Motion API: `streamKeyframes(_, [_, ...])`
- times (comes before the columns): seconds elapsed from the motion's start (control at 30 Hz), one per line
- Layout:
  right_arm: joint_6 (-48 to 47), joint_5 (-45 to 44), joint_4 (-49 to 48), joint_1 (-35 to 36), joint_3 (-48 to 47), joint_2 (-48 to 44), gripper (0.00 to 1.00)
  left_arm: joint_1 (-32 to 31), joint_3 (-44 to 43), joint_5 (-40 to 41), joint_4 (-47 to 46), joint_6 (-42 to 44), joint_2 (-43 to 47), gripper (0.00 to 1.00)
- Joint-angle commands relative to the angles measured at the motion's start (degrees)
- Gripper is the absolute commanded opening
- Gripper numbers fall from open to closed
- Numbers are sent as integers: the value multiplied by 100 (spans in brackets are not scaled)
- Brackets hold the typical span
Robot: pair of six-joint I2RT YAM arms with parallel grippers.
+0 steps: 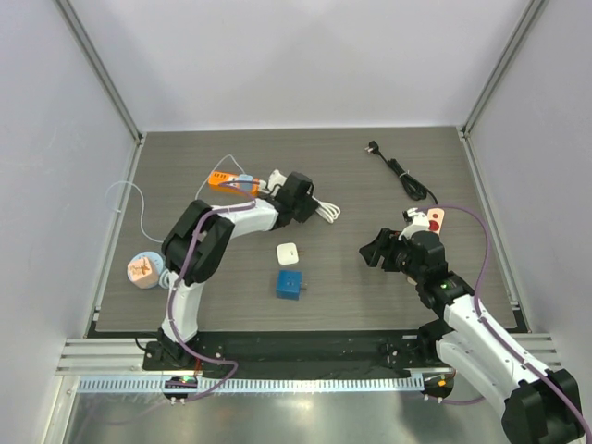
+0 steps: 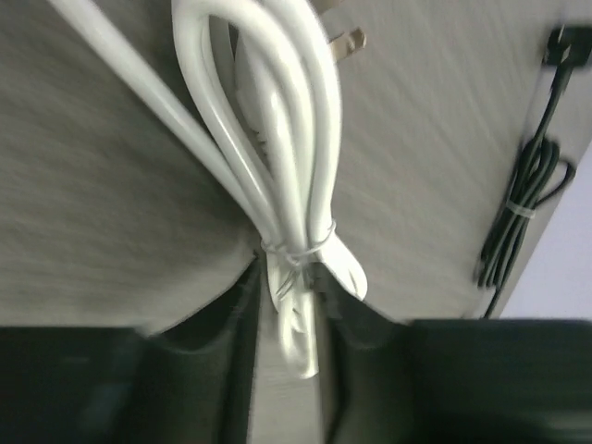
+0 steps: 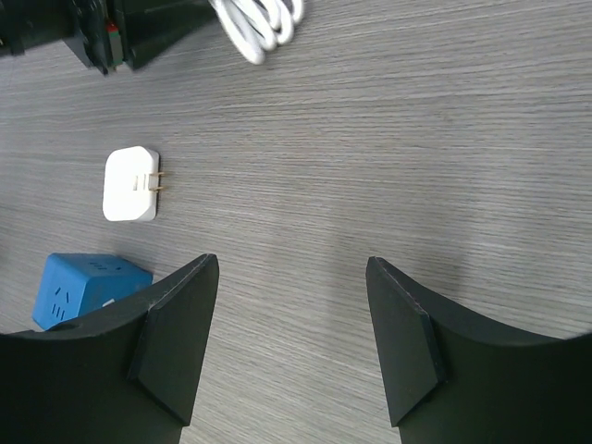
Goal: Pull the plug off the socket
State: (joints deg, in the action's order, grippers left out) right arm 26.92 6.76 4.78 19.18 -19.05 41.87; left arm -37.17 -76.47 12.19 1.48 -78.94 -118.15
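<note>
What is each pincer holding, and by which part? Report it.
Left pincer straddles the white cord bundle at its tied end; whether it actually clamps cannot be told. Right pincer holds nothing, jaws open.

Nothing here can be read. The blue cube (image 3: 88,287) at the lower left of the right wrist view has small dark marks on its face, too small to make out. In the top view, the squarish peach block (image 1: 141,269) at the left edge bears a faint figure, and the orange power strip (image 1: 231,182) is too small to read.
</note>
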Motion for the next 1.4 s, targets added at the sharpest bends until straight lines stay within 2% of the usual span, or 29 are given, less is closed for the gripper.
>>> streamKeyframes(0.0, [-46,-132,-161,24,-73,-21,70,-185,18,-321,-341,185,257,35])
streamKeyframes(0.03, [-46,-140,-161,24,-73,-3,70,-264,-26,-383,-341,325,257,44])
streamKeyframes(0.1, [-55,-132,-152,24,-64,14,71,-308,-26,-480,-332,440,362,53])
streamKeyframes(0.13, [-38,-123,-152,24,-64,-3,71,-326,9,-593,-332,484,406,62])
streamKeyframes(0.27, [-37,-140,-161,24,-55,41,70,-326,53,-770,-254,1027,836,76])
streamKeyframes(0.33, [-37,-149,-161,24,-64,58,71,-326,-26,-718,61,1414,1195,77])
streamKeyframes(0.47, [-37,-140,-170,24,-55,85,70,-317,-202,98,1386,2294,1926,80])
streamKeyframes(0.5, [-29,-140,-161,24,-55,76,70,-309,-272,526,1704,2504,2049,81])
streamKeyframes(0.53, [-29,-140,-170,24,-46,85,71,-230,-342,687,2064,2506,2137,81])
streamKeyframes(0.57, [-37,-140,-187,24,-46,76,70,-169,-430,880,2850,2410,2269,81])
streamKeyframes(0.6, [-29,-149,-196,24,-38,93,70,-11,-552,1100,3171,2218,2313,84])
streamKeyframes(0.7, [-29,-140,-196,24,-38,67,70,392,-789,1461,4209,1813,2367,84])
streamKeyframes(0.77, [-29,-140,-179,24,-38,41,70,613,-966,1453,4692,1803,2201,84])
streamKeyframes(0.83, [-29,-132,-187,25,-29,-12,70,825,-1203,1479,4844,1925,2060,84])
streamKeyframes(1.03, [-37,-105,-196,24,-38,23,70,913,-1888,1788,4941,2084,1393,85])
streamKeyframes(1.23, [-37,-123,-179,24,-38,6,70,922,-2530,2103,5125,1795,576,87])
streamKeyframes(1.37, [-37,-105,-188,42,-38,41,71,974,-3215,2244,5809,1434,-57,86])
